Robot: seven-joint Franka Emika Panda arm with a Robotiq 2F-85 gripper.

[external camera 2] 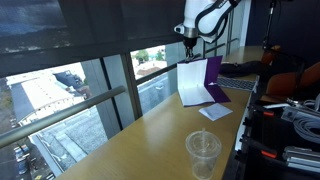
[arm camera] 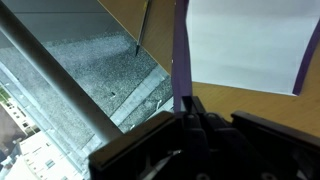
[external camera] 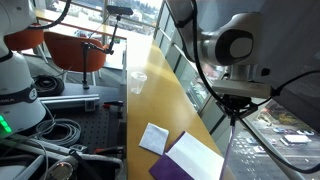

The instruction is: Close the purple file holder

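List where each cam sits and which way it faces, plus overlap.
Exterior view: by the open purple file holder with white sheets, facing along the wooden counter to the clear plastic cup; arm and gripper at picture right.
Exterior view: opposite end, cup nearest, facing the holder; arm, gripper above it.
Wrist view: looks down past the gripper at the holder's purple edge and window frame.
Shared: holder in all three; cup in both exterior views.

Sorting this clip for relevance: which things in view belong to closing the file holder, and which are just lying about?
Belongs to the job: purple file holder; gripper.
Just lying about: clear plastic cup; small white note.
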